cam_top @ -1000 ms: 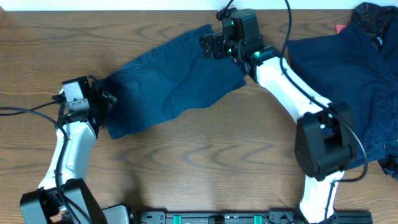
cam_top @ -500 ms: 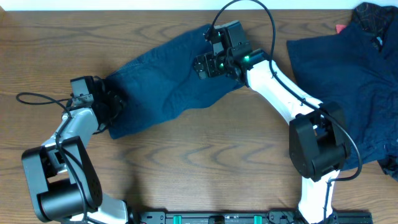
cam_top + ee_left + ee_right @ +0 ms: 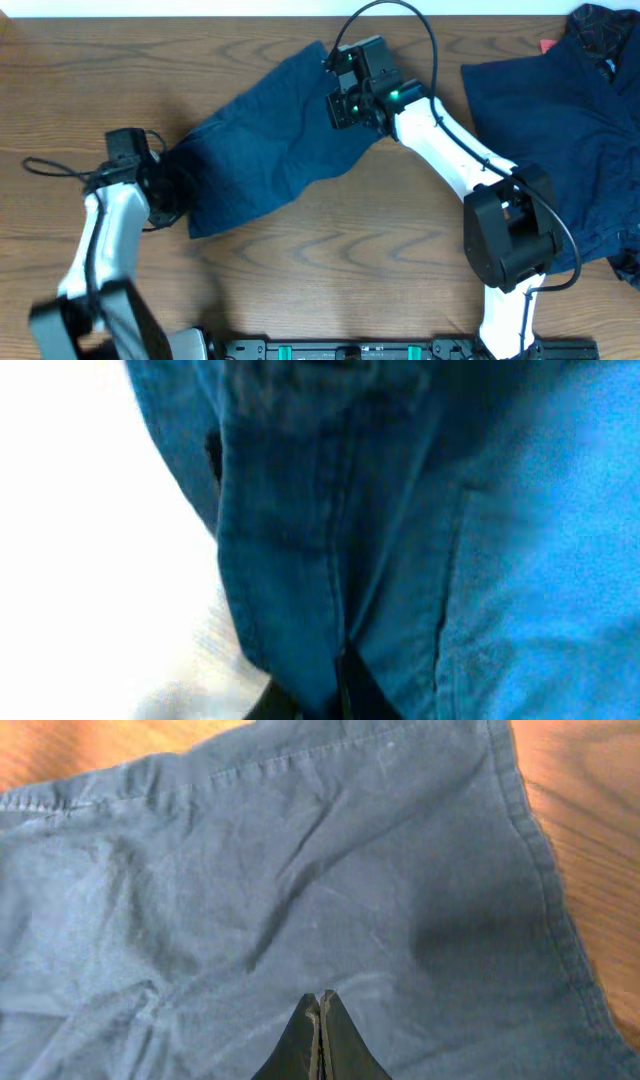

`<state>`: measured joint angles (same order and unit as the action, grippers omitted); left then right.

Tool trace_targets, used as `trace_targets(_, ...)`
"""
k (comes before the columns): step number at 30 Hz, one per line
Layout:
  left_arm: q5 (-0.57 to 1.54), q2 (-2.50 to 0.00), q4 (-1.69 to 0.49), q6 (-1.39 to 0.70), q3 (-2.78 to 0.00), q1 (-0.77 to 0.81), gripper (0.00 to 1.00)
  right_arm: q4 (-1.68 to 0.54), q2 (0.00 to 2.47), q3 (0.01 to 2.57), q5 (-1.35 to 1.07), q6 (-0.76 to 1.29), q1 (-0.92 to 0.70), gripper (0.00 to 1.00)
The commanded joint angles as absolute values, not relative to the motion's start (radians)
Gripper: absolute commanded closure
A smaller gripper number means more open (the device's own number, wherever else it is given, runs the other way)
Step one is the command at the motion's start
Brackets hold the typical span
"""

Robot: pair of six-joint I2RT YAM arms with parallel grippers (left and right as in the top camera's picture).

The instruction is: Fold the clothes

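Observation:
One piece of the clothes, a navy garment [image 3: 270, 140], lies spread diagonally across the wooden table [image 3: 350, 270]. My left gripper [image 3: 165, 195] is at its lower left end. In the left wrist view blue cloth with seams [image 3: 420, 510] fills the middle and right of the frame, and the left gripper [image 3: 345, 675] is shut on a fold of it. My right gripper [image 3: 340, 108] is above the garment's upper right part. In the right wrist view the right gripper [image 3: 320, 995] is shut, tips above the cloth [image 3: 300, 850].
More navy clothes [image 3: 570, 120] lie heaped at the table's right side, reaching its right edge. A small red thing [image 3: 547, 45] shows beside them. A black cable [image 3: 50, 165] loops at the far left. The right arm's base [image 3: 443, 349] stands at the front right.
Both grippers went from open to shut, only the left on the garment. The left arm swung, and the garment's lower left end shifted slightly down and to the right.

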<state>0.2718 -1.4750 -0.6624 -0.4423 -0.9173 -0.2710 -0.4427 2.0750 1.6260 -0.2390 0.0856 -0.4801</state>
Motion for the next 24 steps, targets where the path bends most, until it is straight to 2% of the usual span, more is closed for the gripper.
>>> trace_targets(1,0.280,-1.364,-0.715,-0.413,-0.966,-0.268,0.94,-0.452,2.090,1.626,-0.319,0.006,-0.519,0.99)
trace_targets(10,0.299,-1.182,-0.785,-0.411,-0.970,-0.268,0.94,-0.527,2.203,1.623,-0.508,-0.005,-0.657,0.99)
trace_targets(18,0.321,-1.151,-0.802,-0.413,-1.073,-0.268,0.94,-0.498,2.339,1.623,-0.620,-0.001,-0.849,0.99)
trace_targets(24,0.322,-1.161,-0.753,-0.423,-1.079,-0.268,0.94,-0.474,2.316,1.626,-0.554,0.026,-0.942,0.99)
